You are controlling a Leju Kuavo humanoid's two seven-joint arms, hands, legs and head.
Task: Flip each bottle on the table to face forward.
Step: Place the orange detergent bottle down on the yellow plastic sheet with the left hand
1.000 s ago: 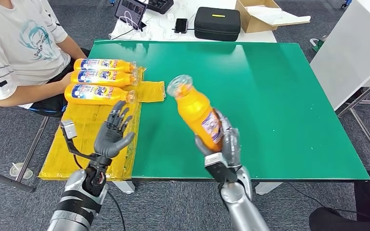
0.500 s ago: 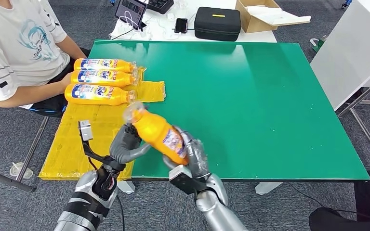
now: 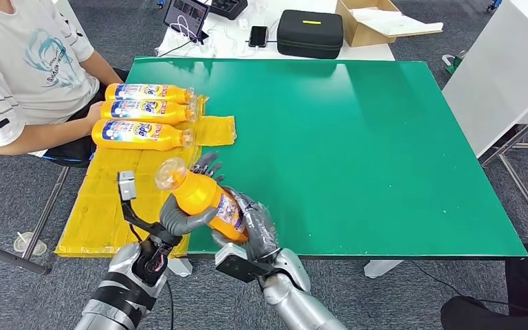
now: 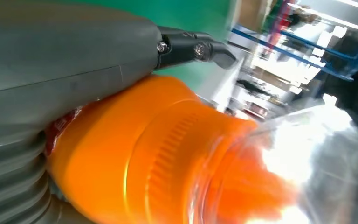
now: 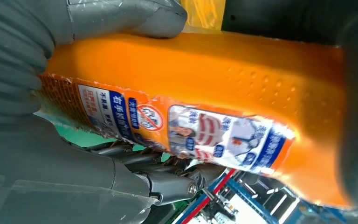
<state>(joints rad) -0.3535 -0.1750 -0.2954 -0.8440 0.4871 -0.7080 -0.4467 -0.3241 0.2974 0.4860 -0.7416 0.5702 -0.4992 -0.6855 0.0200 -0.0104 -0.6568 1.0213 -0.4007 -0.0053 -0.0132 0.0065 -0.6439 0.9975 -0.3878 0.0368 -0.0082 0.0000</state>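
A green table (image 3: 357, 137) fills the middle of the head view. At upper left three bottles (image 3: 144, 113) lie on a yellow mat (image 3: 117, 199) beside a seated person (image 3: 24, 65). At lower centre, the right hand (image 3: 251, 230) grasps a tilted orange bottle (image 3: 203, 196), the left hand open against it.

Bright even overhead light, glare on the green table (image 3: 357, 75), left wrist view blurred, bottle cap (image 4: 298, 158) blown out
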